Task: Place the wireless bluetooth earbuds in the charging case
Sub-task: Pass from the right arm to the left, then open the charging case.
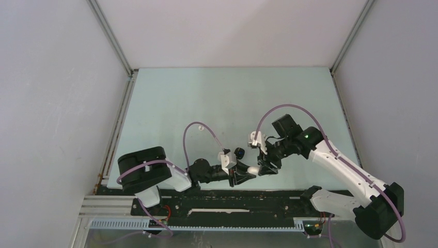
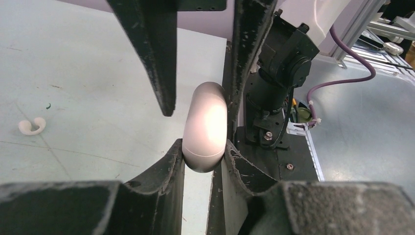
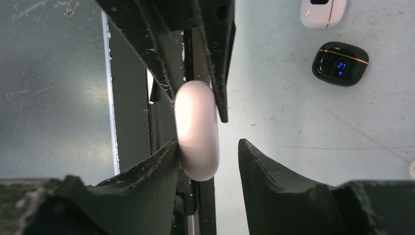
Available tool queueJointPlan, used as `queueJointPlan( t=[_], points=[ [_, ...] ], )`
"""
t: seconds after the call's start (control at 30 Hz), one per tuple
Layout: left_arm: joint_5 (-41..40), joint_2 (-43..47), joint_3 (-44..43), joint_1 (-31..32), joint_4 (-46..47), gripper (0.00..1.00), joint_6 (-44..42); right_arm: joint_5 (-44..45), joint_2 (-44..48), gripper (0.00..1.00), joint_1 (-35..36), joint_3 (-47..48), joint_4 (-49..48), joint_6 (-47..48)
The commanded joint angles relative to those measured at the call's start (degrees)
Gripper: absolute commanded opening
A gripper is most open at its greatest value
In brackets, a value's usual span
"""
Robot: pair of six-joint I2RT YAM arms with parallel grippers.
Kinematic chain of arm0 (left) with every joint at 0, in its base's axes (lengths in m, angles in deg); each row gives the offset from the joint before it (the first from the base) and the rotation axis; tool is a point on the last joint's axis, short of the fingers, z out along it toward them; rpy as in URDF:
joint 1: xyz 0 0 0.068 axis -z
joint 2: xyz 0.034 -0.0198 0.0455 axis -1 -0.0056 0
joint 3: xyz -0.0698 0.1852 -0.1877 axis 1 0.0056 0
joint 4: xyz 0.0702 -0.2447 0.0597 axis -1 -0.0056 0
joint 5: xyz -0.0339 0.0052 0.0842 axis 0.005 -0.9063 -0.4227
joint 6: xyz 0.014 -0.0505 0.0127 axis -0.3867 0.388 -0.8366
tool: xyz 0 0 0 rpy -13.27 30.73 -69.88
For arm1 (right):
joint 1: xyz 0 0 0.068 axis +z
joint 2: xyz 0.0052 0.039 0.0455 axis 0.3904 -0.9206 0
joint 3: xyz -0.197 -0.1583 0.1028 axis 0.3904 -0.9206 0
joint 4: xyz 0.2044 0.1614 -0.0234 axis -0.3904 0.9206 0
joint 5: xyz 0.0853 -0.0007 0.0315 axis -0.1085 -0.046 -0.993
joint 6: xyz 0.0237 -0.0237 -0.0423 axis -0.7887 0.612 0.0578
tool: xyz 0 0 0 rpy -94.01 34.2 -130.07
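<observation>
Pinches the seemingly closed charging case (image 2: pixel 204 117) in the left tool (image 2: pixel 204 147), with the right tool (image 3: pixel 208 144) open around it; probably light, hard, slippery, best held across broad faces.

Pale green table (image 1: pixel 232 98), scuffed, a few small things lying on it.
Right wrist view: black charging case (image 3: pixel 340 62) with blue lit digits at 2 o'clock; white charging case (image 3: pixel 323 12) at 1 o'clock, cut by the edge. Left wrist view: small white curled piece (image 2: pixel 32 126) at 9 o'clock.
</observation>
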Motion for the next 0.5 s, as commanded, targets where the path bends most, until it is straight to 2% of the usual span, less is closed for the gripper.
queueJointPlan(
  t=[0.0,0.47],
  points=[
    [1.76,-0.36,0.64,0.28,6.12,0.00,-2.67,-5.74,-1.65,0.51,-2.98,3.17,-1.05,-2.39],
    [1.69,-0.03,0.64,0.98,4.86,0.00,-4.08,-12.01,-5.06,0.51,-9.02,7.16,0.39,-3.41]
  ],
)
